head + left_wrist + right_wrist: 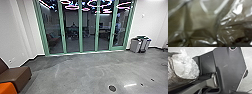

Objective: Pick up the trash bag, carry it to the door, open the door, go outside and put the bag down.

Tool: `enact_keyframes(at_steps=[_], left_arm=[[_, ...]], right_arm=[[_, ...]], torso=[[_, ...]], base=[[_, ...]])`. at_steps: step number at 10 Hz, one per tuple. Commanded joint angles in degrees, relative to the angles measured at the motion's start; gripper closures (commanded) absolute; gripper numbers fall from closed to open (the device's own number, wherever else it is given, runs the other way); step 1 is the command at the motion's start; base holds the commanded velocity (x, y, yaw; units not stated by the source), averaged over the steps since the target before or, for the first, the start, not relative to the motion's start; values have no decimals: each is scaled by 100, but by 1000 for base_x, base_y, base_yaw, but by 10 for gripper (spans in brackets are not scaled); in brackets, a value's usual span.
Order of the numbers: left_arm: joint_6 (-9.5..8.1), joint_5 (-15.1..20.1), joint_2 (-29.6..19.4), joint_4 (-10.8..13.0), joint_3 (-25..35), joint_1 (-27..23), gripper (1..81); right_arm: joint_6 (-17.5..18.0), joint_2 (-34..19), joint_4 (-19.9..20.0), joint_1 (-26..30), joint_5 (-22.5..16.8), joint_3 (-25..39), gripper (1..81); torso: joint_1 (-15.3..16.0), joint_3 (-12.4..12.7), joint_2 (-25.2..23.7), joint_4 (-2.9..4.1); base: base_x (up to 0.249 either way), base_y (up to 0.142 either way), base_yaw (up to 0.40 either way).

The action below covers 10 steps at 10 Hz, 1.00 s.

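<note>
trash bag (186,67) near both wrists, likely mid-carry; either pincer's opening and hold: cannot tell. glass doors (97,35) ahead look closed. opening, exit, set-down remain.

Office building room, glass doors (88,27)

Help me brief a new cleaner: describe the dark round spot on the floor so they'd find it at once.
Face the green-framed glass wall and look down at the grey floor in front of it. Well out from the glass, right of the middle, is the dark round spot. It is clearly bigger than the two small dark dots farther right.
</note>
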Motion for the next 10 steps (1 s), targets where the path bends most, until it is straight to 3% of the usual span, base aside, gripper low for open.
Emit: enact_keyframes(at_steps=[1, 10], left_arm=[[43, 373, -13, 17, 2, -361, 811], [43, 373, -13, 8, 2, -361, 811]], right_arm=[[-15, 6, -29, 297, -378, 26, 10], [-15, 14, -37, 297, -378, 26, 10]], torso=[[0, 0, 0, 0], [0, 0, 0, 0]], base=[[0, 0, -348], [0, 0, -295]])
